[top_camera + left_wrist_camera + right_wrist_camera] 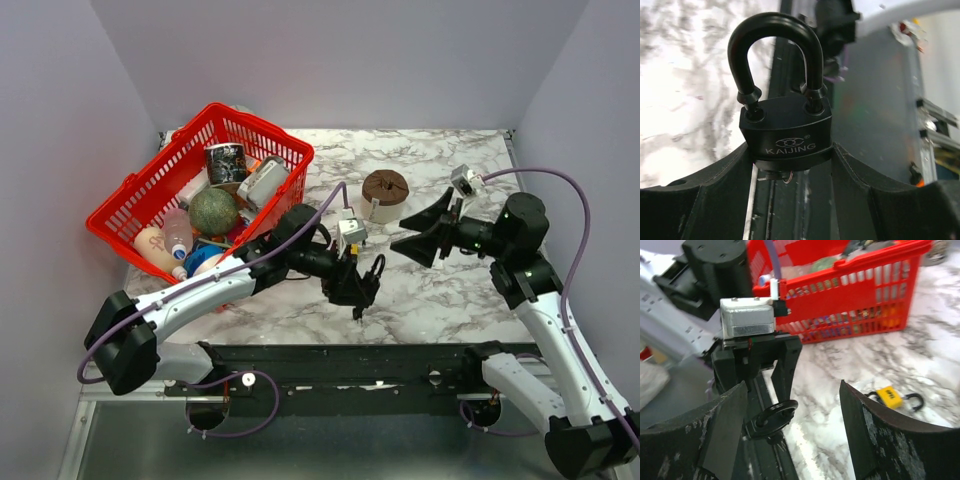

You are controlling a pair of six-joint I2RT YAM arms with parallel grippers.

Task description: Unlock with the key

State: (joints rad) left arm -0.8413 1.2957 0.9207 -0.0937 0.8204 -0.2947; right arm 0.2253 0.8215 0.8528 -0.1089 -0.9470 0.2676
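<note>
My left gripper (358, 290) is shut on the black padlock (368, 274) and holds it above the marble table near the front edge. In the left wrist view the padlock (785, 130), marked KAIJING, sits upright between the fingers (705, 200), both shackle legs in the body. Under its body peeks the key (771, 174), a small dark head with a thin ring; its blade is hidden. My right gripper (402, 236) is open and empty, just right of the padlock and pointing at it. In the right wrist view (792, 385) the padlock (771, 419) is held by my left gripper.
A yellow padlock (889, 396) lies on the marble beyond the left gripper. A red basket (130, 205) full of objects stands at the back left. A brown roll (384, 195) sits mid-table. A black rail (400, 355) runs along the front edge.
</note>
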